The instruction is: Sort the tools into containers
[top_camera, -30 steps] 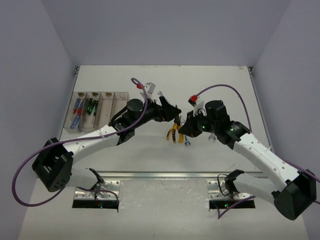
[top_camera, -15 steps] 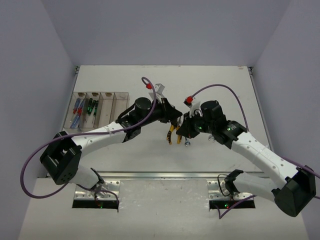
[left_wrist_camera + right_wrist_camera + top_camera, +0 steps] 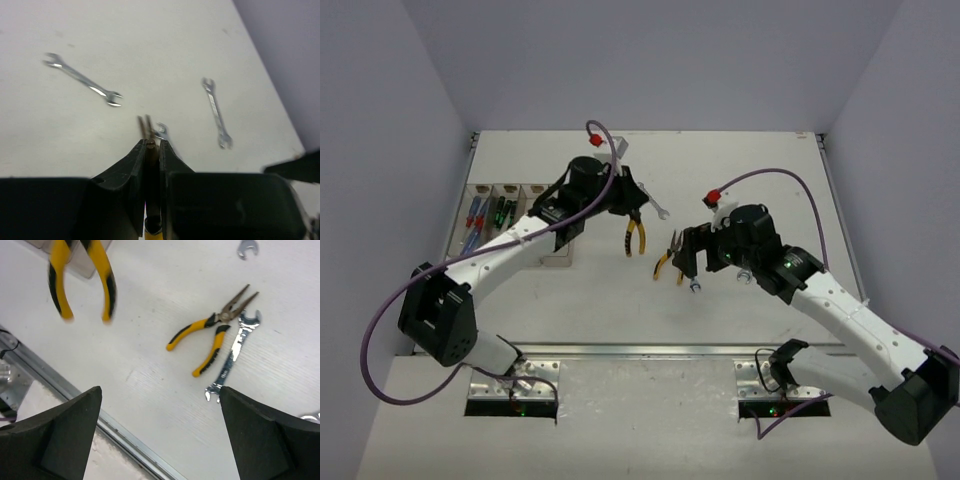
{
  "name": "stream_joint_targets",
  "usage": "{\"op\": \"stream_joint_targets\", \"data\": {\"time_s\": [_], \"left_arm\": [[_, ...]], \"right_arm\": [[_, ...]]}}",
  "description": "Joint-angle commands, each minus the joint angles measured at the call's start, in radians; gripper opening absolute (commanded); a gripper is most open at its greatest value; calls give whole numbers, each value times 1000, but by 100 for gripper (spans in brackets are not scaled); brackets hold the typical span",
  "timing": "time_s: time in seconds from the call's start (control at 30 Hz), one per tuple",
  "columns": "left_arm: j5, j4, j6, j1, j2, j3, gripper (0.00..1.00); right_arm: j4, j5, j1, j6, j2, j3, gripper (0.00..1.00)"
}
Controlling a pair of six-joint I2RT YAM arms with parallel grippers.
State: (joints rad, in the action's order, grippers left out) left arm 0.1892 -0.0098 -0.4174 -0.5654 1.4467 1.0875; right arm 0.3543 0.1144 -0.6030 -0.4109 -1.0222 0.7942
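Note:
My left gripper (image 3: 626, 208) (image 3: 152, 145) is shut on the metal nose of yellow-and-black pliers (image 3: 635, 238) (image 3: 82, 275). They hang handles down above the table, right of the containers (image 3: 510, 200). Those clear bins hold blue and red screwdrivers (image 3: 472, 218) and green ones (image 3: 500, 212). A second pair of yellow pliers (image 3: 668, 262) (image 3: 212, 337) lies on the table beside a silver wrench (image 3: 695, 285) (image 3: 234, 355). My right gripper (image 3: 685, 252) (image 3: 160, 440) hovers over them, open and with nothing in it. More wrenches (image 3: 82, 80) (image 3: 216, 112) lie on the table.
The left arm crosses over the right-hand bins and hides them partly. Another wrench (image 3: 658, 209) lies just right of the left gripper. A metal rail (image 3: 130, 440) runs along the table's near edge. Grey walls close in the table on three sides.
My left gripper shut on one pair of pliers, took it from my right gripper and swung back-left toward the bins. My right gripper opened wide and drew back slightly.

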Motion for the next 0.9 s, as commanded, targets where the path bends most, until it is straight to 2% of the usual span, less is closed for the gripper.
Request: {"op": "stream_joint_targets", "data": {"time_s": [0.0,0.03,0.17,0.23,0.3,0.4,0.63,0.87], "left_arm": [[-255,-169,228,109,-1,156,0],[-319,-202,277,129,14,181,0],[-399,-271,476,223,143,306,0],[-493,-263,539,269,178,307,0],[-516,-192,559,337,211,247,0],[-472,-123,567,427,243,181,0],[-422,-82,627,500,243,135,0],[-234,-92,589,596,187,129,0]], "right_arm": [[67,-209,17,36,118,-7,99],[74,-227,21,49,129,-14,99],[78,-260,57,44,131,-35,99],[75,-254,65,44,119,-38,99],[63,-266,81,42,103,-53,99],[41,-229,113,29,85,-83,99],[33,-197,115,29,83,-95,99],[28,-179,115,30,54,-98,99]]}}
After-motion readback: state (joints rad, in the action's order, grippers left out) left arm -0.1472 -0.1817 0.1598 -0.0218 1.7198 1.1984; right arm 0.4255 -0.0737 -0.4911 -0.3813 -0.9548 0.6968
